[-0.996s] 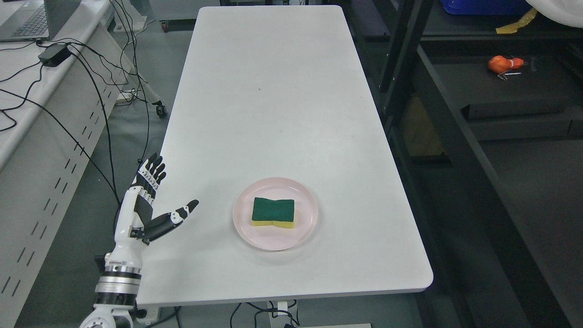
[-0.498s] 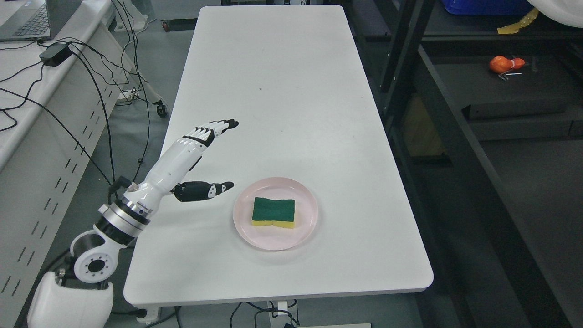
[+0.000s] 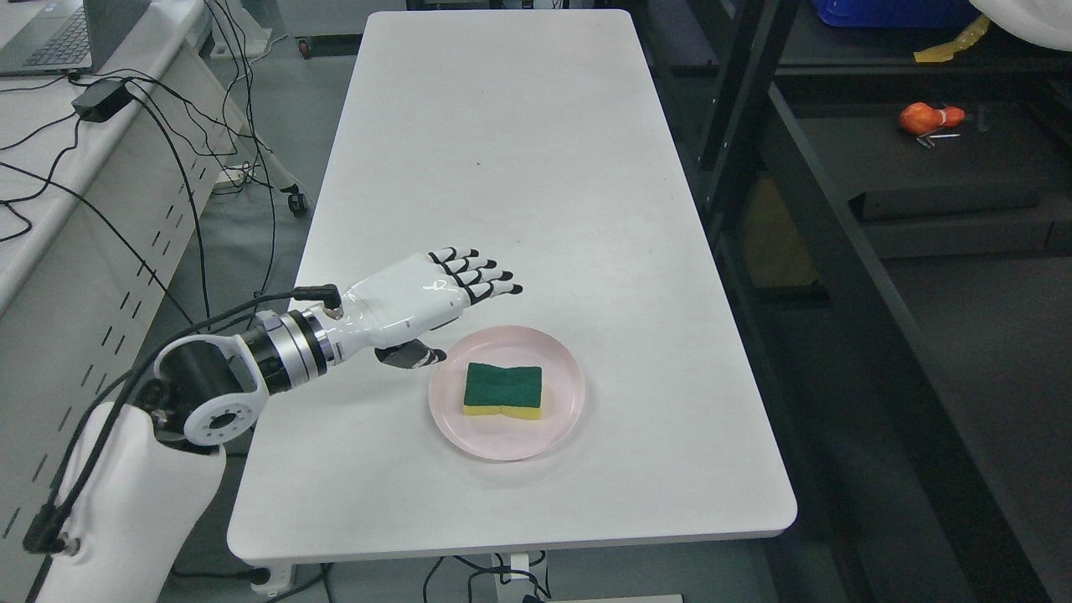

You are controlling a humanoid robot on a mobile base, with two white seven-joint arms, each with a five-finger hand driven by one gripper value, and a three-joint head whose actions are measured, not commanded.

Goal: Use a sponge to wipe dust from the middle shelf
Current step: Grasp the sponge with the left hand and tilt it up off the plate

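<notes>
our left hand [image 3: 423,293] hovers palm down with fingers spread, holding nothing; just to its right the sponge [image 3: 502,390] lies on the pink plate [image 3: 561,419].

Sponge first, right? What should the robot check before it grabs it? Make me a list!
1. Sponge lies flat on the pink plate, nothing covering it: ok.
2. Left hand has open fingers and holds nothing: ok.
3. Left hand is right above the sponge: not ok, it is off to the plate's left.
4. White table around the plate is free of clutter: ok.
5. Dark shelf on the right has dust: cannot tell.
</notes>
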